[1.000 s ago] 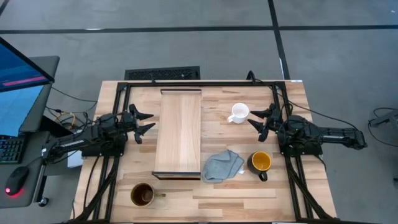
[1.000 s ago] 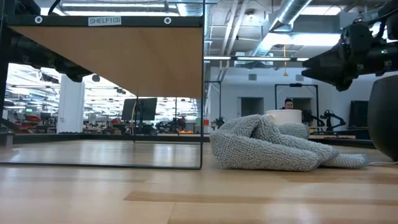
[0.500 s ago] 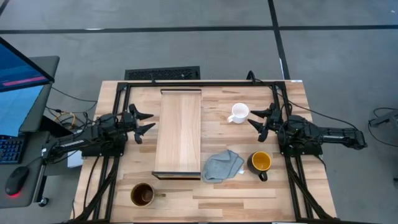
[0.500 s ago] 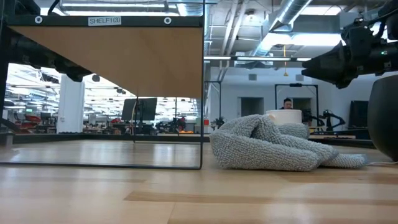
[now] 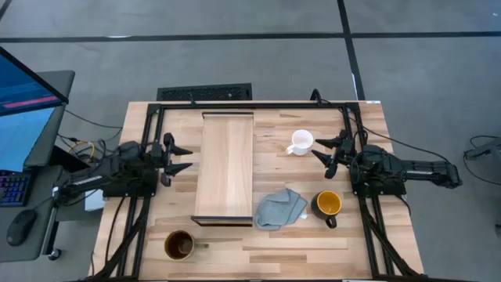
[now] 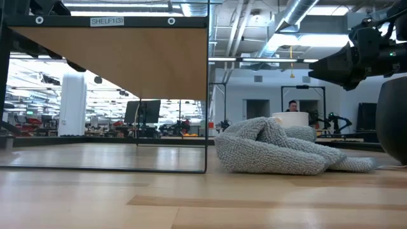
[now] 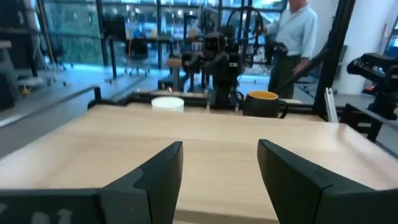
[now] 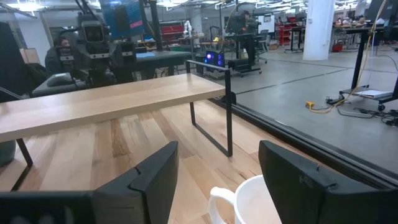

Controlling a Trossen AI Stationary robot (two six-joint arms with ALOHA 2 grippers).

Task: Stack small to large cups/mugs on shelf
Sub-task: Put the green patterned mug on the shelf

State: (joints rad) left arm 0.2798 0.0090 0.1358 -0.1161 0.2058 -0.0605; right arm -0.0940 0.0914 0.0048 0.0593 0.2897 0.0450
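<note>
- A robotics lab or workshop: exposed ceiling ducts, grey concrete floor.
- Other robot rigs on benches, a computer monitor beside the table.

The shelf was smooth pale wood on thin black metal legs; the cloth was nubbly grey; the white mug was glossy.

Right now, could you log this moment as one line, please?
left gripper: open, empty | right gripper: open, by white mug | shelf: bare
</note>
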